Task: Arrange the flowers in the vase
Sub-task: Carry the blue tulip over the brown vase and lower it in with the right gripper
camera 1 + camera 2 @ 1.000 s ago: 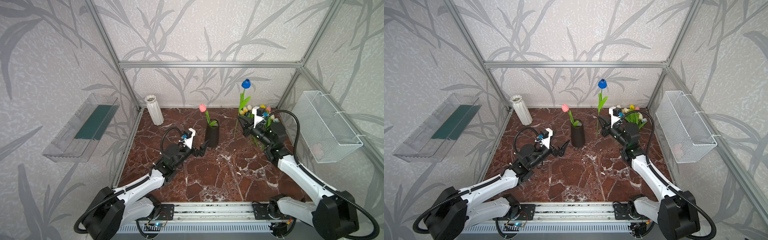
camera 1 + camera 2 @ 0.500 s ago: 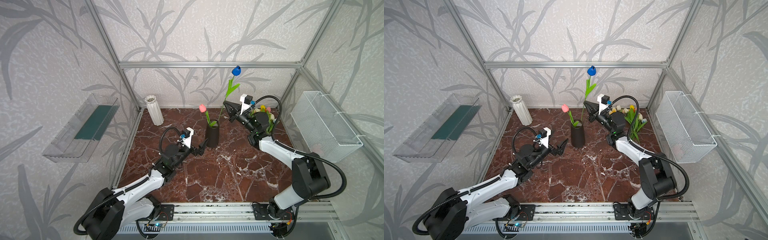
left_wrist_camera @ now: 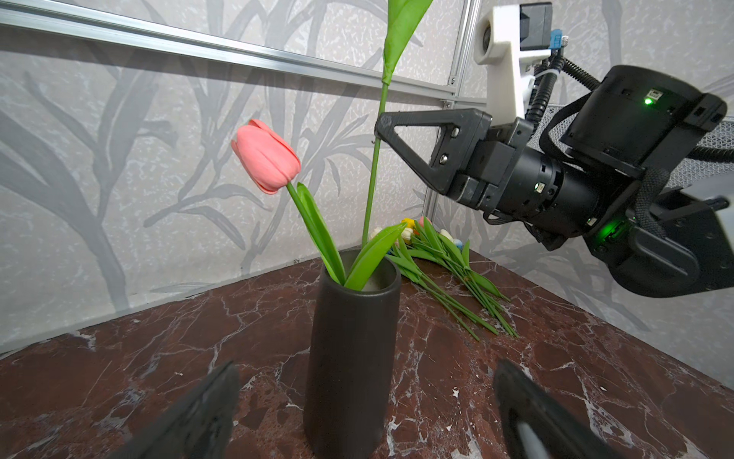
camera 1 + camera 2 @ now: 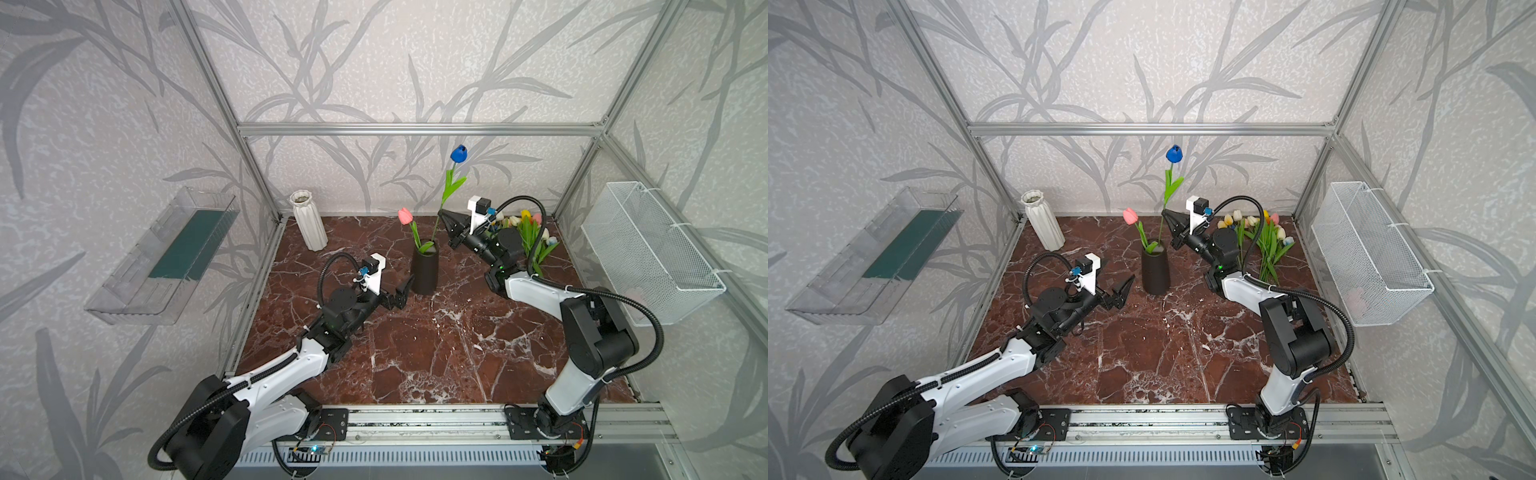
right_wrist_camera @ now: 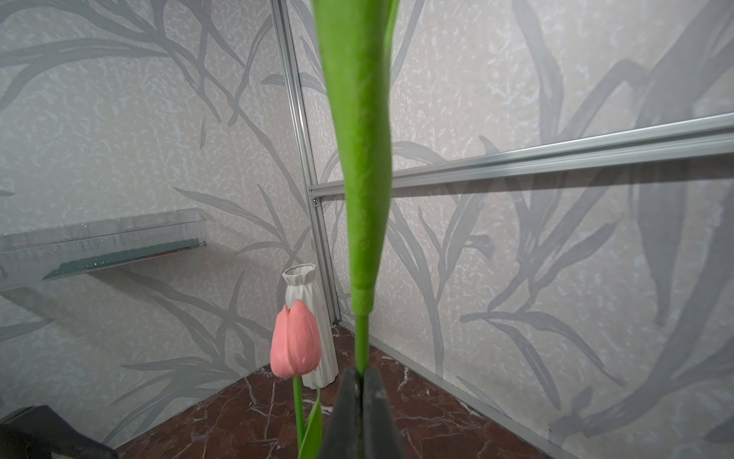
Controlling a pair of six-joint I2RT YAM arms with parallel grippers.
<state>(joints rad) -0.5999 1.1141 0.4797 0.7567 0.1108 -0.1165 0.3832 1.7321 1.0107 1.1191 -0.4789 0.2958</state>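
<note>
1. While you check both top views, note the R jaws are pinched together on the green stem of the blue tulip [image 4: 459, 153] [image 4: 1174, 153]. They grip it low, below the leaf. The head stands high near the back wall, and the stem is near upright, tipped a bit to the right.
2. R wrist cam agrees: the tips are closed flat on the stem [image 5: 361, 341], w/ the leaf right in front of the lens.
3. The stem's lower end comes down to the mouth of the black vase [image 4: 424, 270] [image 4: 1155, 272] [image 3: 351, 357]. You can't tell if it's inside or just behind the rim.
4. The pink tulip [image 4: 405, 216] [image 4: 1130, 216] [image 3: 266, 157] [image 5: 296, 343] sits in that vase, leaning left in the top views, w/ a leaf over the rim.
5. L jaws are spread wide w/ nothing in them, well above the bench [image 4: 415, 345], just beside the vase on its front-left. In the L wrist cam the vase stands btwn the two tips, and no contact shows.
6. The loose tulips [image 4: 534, 243] [image 4: 1268, 245] [image 3: 445, 254] lie heaped on the bench in the back right corner, behind the R arm [image 4: 536, 291] and apart from the vase. Yellow, pink and cream heads show.
7. The white vase [image 4: 308, 220] [image 4: 1042, 222] [image 5: 310, 288] stands upright in the back left corner.
</note>
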